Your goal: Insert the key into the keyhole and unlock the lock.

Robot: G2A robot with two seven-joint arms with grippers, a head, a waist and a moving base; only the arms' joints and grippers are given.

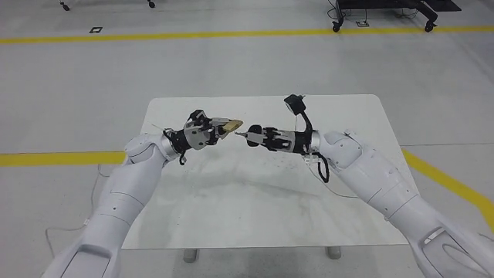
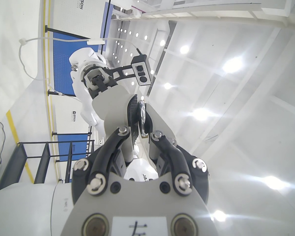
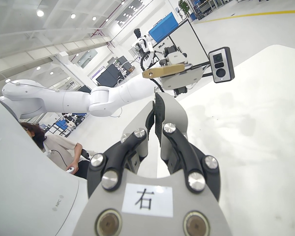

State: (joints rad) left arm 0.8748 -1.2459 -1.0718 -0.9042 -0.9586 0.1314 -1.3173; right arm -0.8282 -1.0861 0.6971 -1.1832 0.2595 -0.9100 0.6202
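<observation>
While left fingers [image 2: 132, 114] clamp lock [image 3: 166, 71], right fingers [image 3: 159, 114] pinch key [image 1: 241, 133].

The left arm [image 1: 116, 201] and right arm [image 1: 382, 181] are rounded white shells, jointed in segments and turning black at the wrists. A black cable [image 1: 323, 168] loops at the right wrist, and a thin white cable [image 2: 22, 41] with ties trails off that arm. Each wrist carries a black bracket with a grey camera box [image 3: 221, 65]. The left end effector [image 2: 140, 106] and right end effector [image 3: 155, 104] have pale grey fingers [image 3: 174, 114] with black ribbed pads [image 2: 132, 114]. Their black linkages are pinned by silver screws [image 3: 209, 162], above two brass discs and a white label [image 3: 147, 199] bearing one black character.
</observation>
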